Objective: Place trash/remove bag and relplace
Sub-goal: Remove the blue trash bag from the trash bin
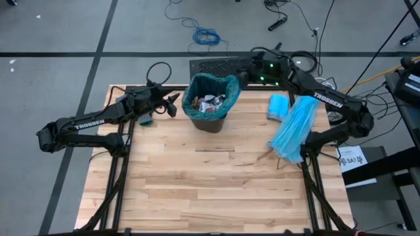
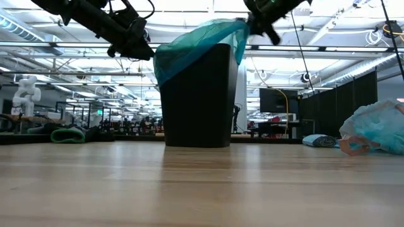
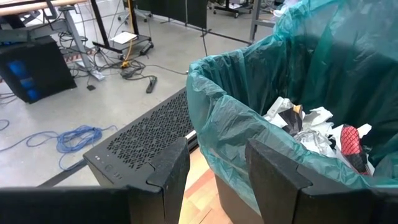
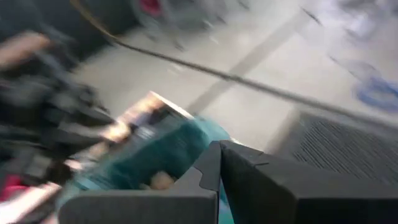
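Observation:
The black square bin (image 1: 211, 121) stands at the table's far middle. Its dark teal bag (image 1: 194, 92) is folded over the rim, and the trash (image 1: 211, 103), white, brown and red scraps, lies inside. My left gripper (image 3: 214, 168) is open, level with the bag's left rim (image 3: 217, 118) and just short of it; it also shows above the table as the left gripper (image 1: 173, 105). My right gripper (image 1: 240, 78) is at the bin's far right corner, shut on the bag. In the low view the bag (image 2: 189, 47) drapes over the bin (image 2: 199, 94). My right gripper pinches the bag's rim at the bin's far right corner (image 2: 240, 26), coming from the table's far right side. In the blurred right wrist view, teal plastic (image 4: 186, 146) sits right beside the shut fingers (image 4: 249, 180). That corner of the rim stands above the bin's edge.
A pale sky-blue plastic bag (image 1: 295, 128) lies on the table's right side, with a folded blue roll (image 1: 279, 105) beside it. A small teal bundle (image 1: 146, 120) lies under my left arm. A black perforated box (image 1: 216, 65) stands behind the far edge. The near half is bare wood (image 1: 210, 190).

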